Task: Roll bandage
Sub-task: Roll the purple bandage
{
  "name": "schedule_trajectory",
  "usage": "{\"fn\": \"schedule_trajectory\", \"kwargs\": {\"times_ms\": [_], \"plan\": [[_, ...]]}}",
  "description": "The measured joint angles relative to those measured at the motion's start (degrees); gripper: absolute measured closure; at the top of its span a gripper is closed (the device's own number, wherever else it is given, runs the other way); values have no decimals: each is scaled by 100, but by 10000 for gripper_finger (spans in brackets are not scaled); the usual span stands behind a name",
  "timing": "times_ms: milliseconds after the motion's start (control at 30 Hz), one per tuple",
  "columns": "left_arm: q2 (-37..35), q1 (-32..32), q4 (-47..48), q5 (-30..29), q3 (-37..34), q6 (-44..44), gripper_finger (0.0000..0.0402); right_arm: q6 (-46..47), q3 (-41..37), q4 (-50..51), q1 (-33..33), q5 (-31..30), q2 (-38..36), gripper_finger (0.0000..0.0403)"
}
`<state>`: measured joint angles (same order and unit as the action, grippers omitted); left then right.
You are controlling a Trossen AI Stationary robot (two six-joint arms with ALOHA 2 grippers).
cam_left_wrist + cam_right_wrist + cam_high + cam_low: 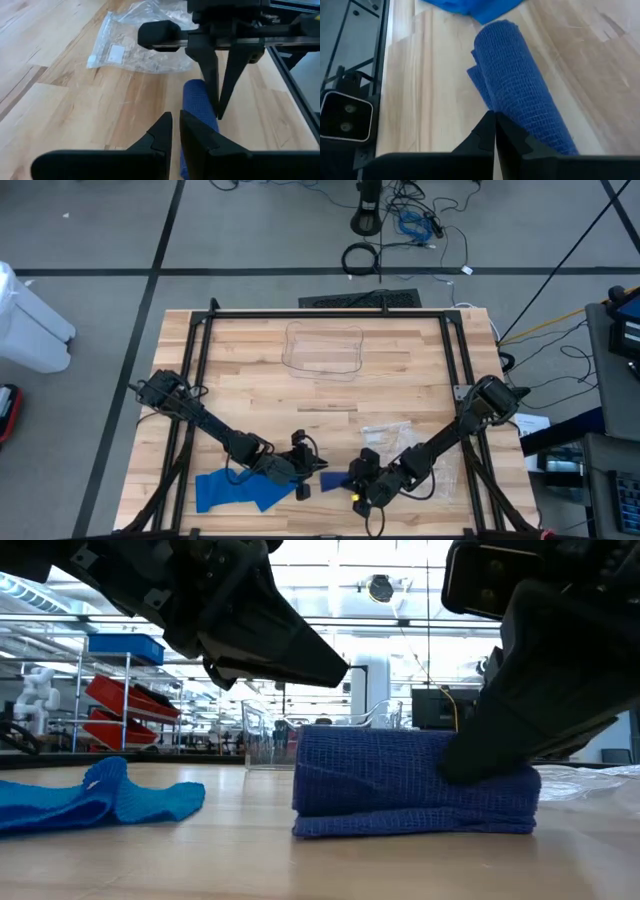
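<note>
The table (330, 395) carries everything, and the work sits at its near edge between the two arms. The largest piece of cloth is the loose bandage (235, 490), a lighter blue strip lying flat and rumpled beneath and behind the left gripper (305, 468); it looks unrolled and, as I judge it, is still to be done. Next is the roll (415, 783), a darker blue bandage already wound into a cylinder, with a short flat tail showing under it in the low view. So the rolling of this one seems nearly finished, with the tail perhaps left to tuck.

The roll lies just ahead of the left gripper's jaws and directly at the tips of the right gripper (358, 492). The left jaws are almost closed, a thin gap between them, and hold nothing. The right jaws are pressed together with their tips down at the roll's end; they seem to pin it, though whether cloth is caught between them I cannot tell.

Beyond the right gripper lies a plastic bag (135, 42) with a small white label; its writing is too small to read. A clear tray (322, 350) sits far ahead of both jaws. No brand or other legible text shows.
</note>
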<state>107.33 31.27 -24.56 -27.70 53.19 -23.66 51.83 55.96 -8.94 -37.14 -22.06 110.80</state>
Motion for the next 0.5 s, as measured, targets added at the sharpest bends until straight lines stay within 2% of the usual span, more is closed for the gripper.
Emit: {"fn": "schedule_trajectory", "kwargs": {"times_ms": [300,500], "plan": [[37,30,-206,8,0,7,361,31,-11,41,-4,-1,9,403],[96,25,-245,8,0,4,361,-284,-15,81,213,13,9,403]]}}
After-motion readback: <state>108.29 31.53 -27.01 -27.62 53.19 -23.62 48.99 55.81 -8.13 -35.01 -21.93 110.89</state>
